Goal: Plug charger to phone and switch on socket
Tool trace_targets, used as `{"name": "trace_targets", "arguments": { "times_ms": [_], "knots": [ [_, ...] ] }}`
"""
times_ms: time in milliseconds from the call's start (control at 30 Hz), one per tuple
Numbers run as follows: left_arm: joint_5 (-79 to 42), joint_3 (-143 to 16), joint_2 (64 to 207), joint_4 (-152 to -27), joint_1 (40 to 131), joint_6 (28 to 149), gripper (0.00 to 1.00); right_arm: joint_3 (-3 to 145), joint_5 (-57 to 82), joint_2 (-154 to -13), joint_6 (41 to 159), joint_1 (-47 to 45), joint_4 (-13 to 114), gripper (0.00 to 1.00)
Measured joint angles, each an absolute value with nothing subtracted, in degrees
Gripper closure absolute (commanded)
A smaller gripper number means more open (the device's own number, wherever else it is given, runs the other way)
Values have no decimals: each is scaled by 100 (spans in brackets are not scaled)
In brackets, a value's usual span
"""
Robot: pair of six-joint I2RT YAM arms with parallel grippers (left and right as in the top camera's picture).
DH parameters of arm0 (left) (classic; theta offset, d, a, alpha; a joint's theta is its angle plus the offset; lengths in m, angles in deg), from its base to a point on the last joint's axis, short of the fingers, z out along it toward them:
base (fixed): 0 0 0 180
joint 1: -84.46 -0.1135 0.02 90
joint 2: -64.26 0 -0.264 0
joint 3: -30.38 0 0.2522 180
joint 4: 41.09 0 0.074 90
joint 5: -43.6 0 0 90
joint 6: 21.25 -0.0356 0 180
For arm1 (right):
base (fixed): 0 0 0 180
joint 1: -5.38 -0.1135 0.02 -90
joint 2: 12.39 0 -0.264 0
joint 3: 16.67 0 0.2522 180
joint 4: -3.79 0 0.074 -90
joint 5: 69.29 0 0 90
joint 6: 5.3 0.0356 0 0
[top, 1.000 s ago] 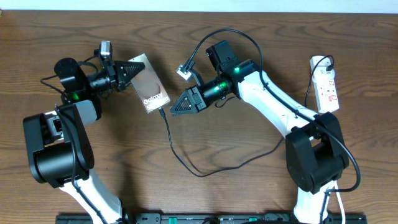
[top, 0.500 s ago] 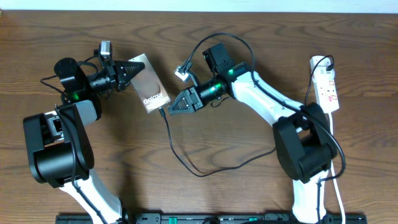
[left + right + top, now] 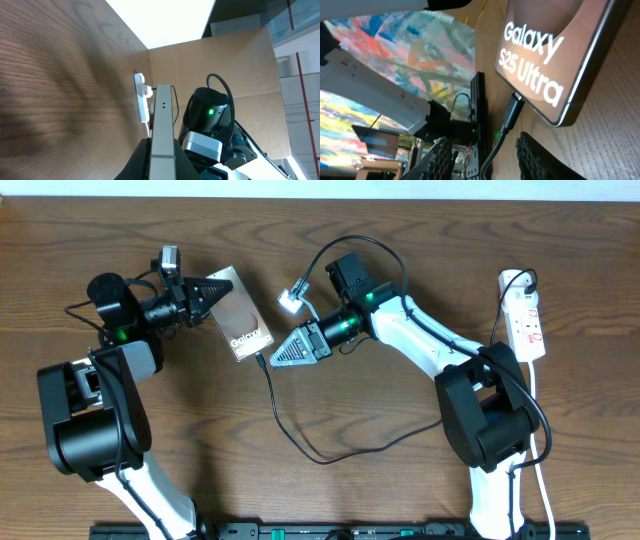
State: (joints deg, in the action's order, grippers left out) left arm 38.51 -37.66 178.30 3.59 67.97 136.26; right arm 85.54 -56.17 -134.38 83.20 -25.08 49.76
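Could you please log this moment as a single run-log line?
left end effector: shut on phone | charger: plugged into phone | right end effector: open just short of cable | socket: untouched

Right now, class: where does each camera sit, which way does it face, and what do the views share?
Overhead: above the table, looking straight down; shows left end effector and right end effector.
Left wrist: low, sighting along the phone edge toward the socket; own fingers at the bottom.
Right wrist: near the tabletop, facing the phone's end where the charger is plugged in; own fingers below.
Shared: all three show the phone.
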Motion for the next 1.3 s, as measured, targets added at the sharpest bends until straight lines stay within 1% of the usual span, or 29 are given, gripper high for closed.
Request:
{"name": "trace_targets", "arguments": {
  "times_ms": [333, 500, 600, 867, 1033, 1300],
  "knots": [
    [3851, -3766, 17830, 359, 6732, 13628, 92, 8329, -5888, -13438, 8003, -2508, 4895, 59],
    [3851, -3766, 17830, 359, 6732, 13632, 93, 8193, -5923, -13438, 7942, -2508, 4676, 60],
    [3851, -3766, 17830, 359, 6732, 13648, 92, 8167, -5921, -13438, 8025, -2508, 4534, 63],
    [3851, -3766, 17830, 361, 6732, 13678, 93, 8160, -5630, -13438, 9067, -2517, 3787, 66],
    [3851, -3766, 17830, 359, 6732, 13718, 92, 8160, -5370, -13440, 9607, -2606, 3677, 67],
    [3851, -3766, 17830, 359, 6732, 13755, 93, 8160, -5270, -13440, 9854, -2722, 3522, 68]
  ]
}}
